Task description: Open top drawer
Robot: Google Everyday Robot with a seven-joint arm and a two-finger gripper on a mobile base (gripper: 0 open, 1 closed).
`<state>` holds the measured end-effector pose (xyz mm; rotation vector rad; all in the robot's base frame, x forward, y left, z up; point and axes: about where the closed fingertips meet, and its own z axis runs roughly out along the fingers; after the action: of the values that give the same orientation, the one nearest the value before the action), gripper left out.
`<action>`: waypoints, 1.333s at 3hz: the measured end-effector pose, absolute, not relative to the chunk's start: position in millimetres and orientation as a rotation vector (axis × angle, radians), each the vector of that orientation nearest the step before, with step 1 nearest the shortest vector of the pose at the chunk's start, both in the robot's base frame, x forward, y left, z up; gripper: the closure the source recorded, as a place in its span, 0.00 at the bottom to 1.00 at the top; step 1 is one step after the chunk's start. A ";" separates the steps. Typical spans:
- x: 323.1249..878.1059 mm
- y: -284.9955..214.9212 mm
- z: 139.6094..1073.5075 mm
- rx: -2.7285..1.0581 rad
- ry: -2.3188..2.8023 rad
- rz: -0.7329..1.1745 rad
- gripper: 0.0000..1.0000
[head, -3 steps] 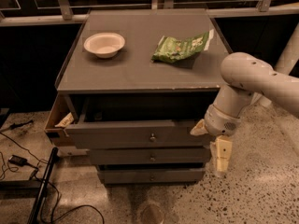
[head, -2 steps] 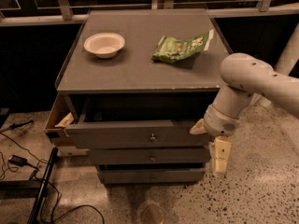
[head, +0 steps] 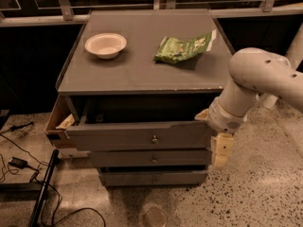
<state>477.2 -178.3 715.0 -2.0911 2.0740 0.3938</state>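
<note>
Slight arm movement vs 1 s ago; top drawer (head: 123, 136) sits pulled out, so task prob. done. My gripper (head: 220, 151) hangs beside its right end; it's open.

White arm (head: 265, 72) extends from 3 o'clock edge, elbow bent, forearm angled toward 7 o'clock; wrist (head: 225, 117) below it; gripper (head: 220, 155) hangs pointing 6 o'clock
</note>
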 end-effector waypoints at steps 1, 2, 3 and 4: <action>497.5 -183.6 719.8 -2.034 2.057 0.309 0.00; 524.9 -189.6 711.0 -1.985 2.032 0.330 0.00; 544.5 -193.8 699.6 -1.959 2.016 0.367 0.00; 560.6 -195.5 683.8 -1.941 2.018 0.421 0.00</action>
<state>560.6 -195.5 683.8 -1.9414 2.0180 0.4205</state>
